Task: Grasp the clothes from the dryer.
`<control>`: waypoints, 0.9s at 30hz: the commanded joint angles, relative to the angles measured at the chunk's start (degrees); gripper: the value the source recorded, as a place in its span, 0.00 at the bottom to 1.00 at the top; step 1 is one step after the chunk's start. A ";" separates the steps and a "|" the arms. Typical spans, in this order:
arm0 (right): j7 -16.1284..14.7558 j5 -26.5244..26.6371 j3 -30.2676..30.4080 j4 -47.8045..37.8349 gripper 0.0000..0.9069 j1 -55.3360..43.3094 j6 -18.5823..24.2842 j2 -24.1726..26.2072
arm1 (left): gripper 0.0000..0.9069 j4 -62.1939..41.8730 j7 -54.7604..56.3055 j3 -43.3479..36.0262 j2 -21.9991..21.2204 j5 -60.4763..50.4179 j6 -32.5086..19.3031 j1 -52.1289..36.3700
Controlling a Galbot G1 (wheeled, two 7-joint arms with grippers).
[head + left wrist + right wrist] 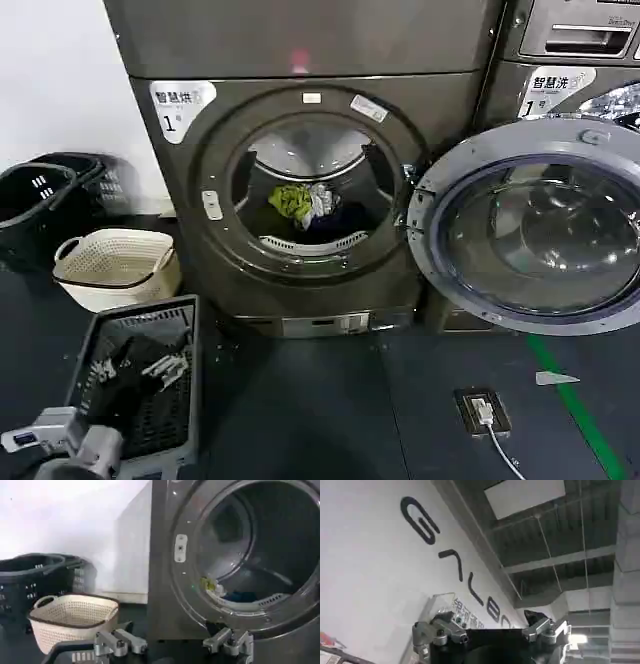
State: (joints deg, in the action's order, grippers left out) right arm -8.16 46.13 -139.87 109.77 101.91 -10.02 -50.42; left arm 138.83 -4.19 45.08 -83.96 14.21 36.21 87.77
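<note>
The dryer [300,180] is a dark bronze-grey front-loader with a white label marked "1". Its round door [535,235] is swung open to the right. The clothes [305,203], a small yellow-green, white-grey and navy bundle, lie low in the steel drum. My left gripper [140,366] hangs open and empty low at the front left, over a grey mesh basket and well short of the porthole. In the left wrist view the open left gripper [172,642] faces the dryer front [165,580], with the clothes [214,585] beyond the drum rim. My right gripper [492,630] is open, pointing up at a wall and ceiling.
A grey mesh basket [185,330] stands on the floor at the front left. A cream basket [115,265] and black baskets [45,195] sit left of the dryer. A second machine [570,60] stands on the right. A floor socket with a cable [483,412] and a green line [575,405] lie at the right front.
</note>
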 commanded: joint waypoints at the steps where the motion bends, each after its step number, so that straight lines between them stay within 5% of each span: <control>1: -0.85 0.60 0.74 0.13 1.00 -0.17 2.09 -0.31 | 1.00 0.57 0.07 0.00 0.05 -0.04 0.35 0.38; 27: -0.76 1.13 0.94 -0.37 1.00 -0.70 3.08 0.01 | 1.00 1.79 -1.14 0.01 -0.79 -0.58 -0.29 0.91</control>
State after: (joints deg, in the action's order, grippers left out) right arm -8.92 47.22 -138.99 109.43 101.20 -7.08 -50.35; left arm 140.60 -5.08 45.10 -84.73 13.72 36.01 88.64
